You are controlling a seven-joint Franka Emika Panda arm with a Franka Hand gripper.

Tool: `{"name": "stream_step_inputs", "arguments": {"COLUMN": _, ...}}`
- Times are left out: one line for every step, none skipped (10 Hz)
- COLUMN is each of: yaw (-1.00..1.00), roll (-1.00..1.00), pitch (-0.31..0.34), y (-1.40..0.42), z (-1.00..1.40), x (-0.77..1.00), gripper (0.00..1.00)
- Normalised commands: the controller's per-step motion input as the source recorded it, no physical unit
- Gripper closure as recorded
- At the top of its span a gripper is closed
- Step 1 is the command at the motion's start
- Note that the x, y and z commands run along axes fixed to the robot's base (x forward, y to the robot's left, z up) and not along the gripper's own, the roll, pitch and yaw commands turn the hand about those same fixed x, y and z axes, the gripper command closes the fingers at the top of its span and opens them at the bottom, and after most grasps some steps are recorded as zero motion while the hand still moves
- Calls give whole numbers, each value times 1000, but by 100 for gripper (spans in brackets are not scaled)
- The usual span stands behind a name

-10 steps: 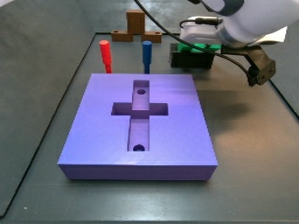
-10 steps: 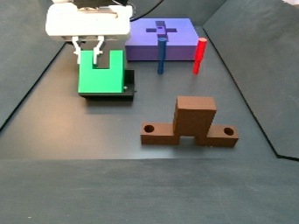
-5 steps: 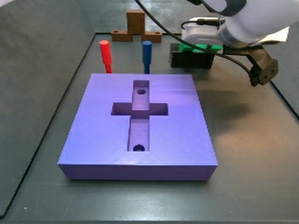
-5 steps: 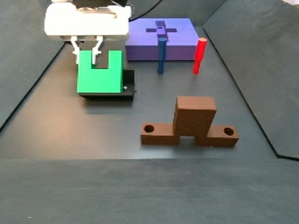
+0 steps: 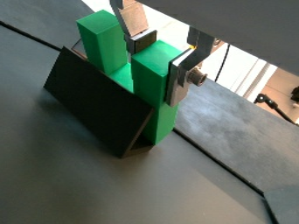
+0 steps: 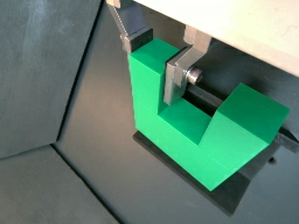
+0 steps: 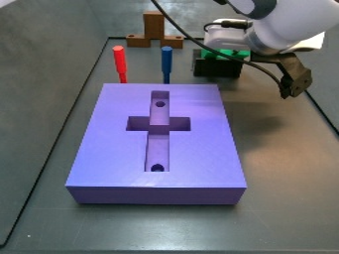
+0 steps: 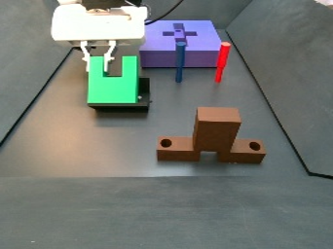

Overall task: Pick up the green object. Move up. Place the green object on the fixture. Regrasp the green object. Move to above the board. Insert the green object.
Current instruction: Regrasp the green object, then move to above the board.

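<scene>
- Pincer (image 6: 158, 63) straddles one prong of the green object (image 6: 198, 122) resting on the fixture (image 5: 100, 109); can't tell if it's clamped.
- I'd squeeze square before lifting.

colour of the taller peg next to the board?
Blue peg, clearest in this side view; the pincer is at the green object, away from it.

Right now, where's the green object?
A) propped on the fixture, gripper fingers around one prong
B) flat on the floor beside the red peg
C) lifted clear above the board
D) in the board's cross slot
A: in a wrist view the green object sits on the dark fixture, with the gripper straddling one prong; the board slot is empty.
</scene>
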Motion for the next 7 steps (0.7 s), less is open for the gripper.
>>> {"name": "stream_step_inputs", "arguments": {"yaw": 0, "roll": 0, "pitch": 0, "y": 0, "z": 0, "x": 0, "gripper": 100}}
{"name": "stream_step_inputs", "arguments": {"yaw": 0, "roll": 0, "pitch": 0, "y": 0, "z": 0, "x": 0, "gripper": 100}}
{"name": "stream_step_inputs", "arguments": {"yaw": 0, "roll": 0, "pitch": 0, "y": 0, "z": 1400, "x": 0, "gripper": 100}}
{"name": "stream_step_inputs", "arguments": {"yaw": -20, "roll": -3, "pitch": -3, "y": -1, "z": 1400, "x": 5, "gripper": 100}}
{"name": "stream_step_inputs", "arguments": {"yaw": -37, "roll": -46, "pitch": 10, "y": 6, "z": 1400, "x": -17, "gripper": 100}}
{"name": "stream_step_inputs", "arguments": {"yaw": -19, "roll": -23, "pitch": 13, "y": 19, "z": 1400, "x": -10, "gripper": 100}}
{"name": "stream_step_inputs", "arguments": {"yaw": -22, "roll": -18, "pitch": 38, "y": 5, "z": 1400, "x": 3, "gripper": 100}}
